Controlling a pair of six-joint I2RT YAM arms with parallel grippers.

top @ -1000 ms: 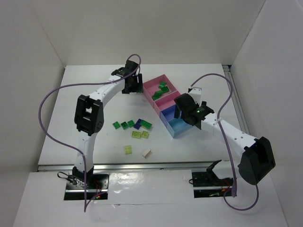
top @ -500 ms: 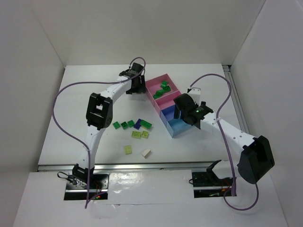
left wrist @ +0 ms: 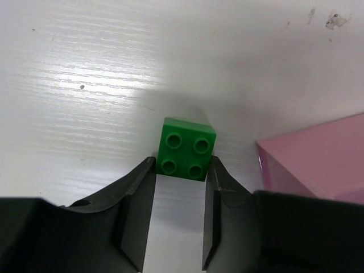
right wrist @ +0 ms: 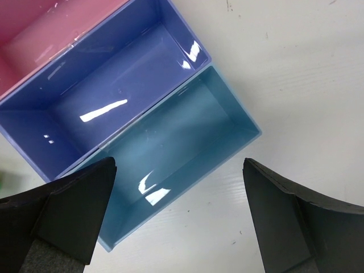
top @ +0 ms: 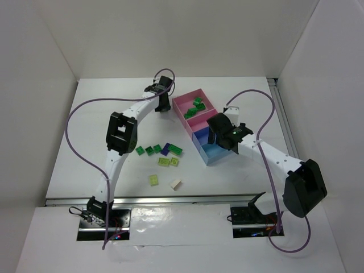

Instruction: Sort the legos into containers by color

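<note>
My left gripper (top: pixel 163 104) is at the left corner of the far pink container (top: pixel 186 95). In the left wrist view its fingertips (left wrist: pixel 181 165) press either side of a dark green brick (left wrist: pixel 187 148), with the pink wall (left wrist: pixel 318 153) just to the right. Several dark green bricks (top: pixel 196 107) lie in that far pink box. My right gripper (top: pixel 219 137) hangs wide open and empty (right wrist: pixel 179 163) above the light blue box (right wrist: pixel 182 136) and the periwinkle box (right wrist: pixel 114 91), both bare inside. Loose bricks lie on the table: dark green (top: pixel 149 150), purple (top: pixel 165 149), yellow-green (top: pixel 164 162), cream (top: pixel 176 183).
The second pink box (top: pixel 202 122) sits between the far pink and the periwinkle one. Purple cables loop over both arms. White walls close in the table at left, back and right. The left arm's elbow (top: pixel 120 133) hangs just left of the loose bricks.
The left arm's elbow has swung to the right and its gripper has shifted slightly beside the pink box corner. The right gripper has edged a little lower over the blue boxes.
</note>
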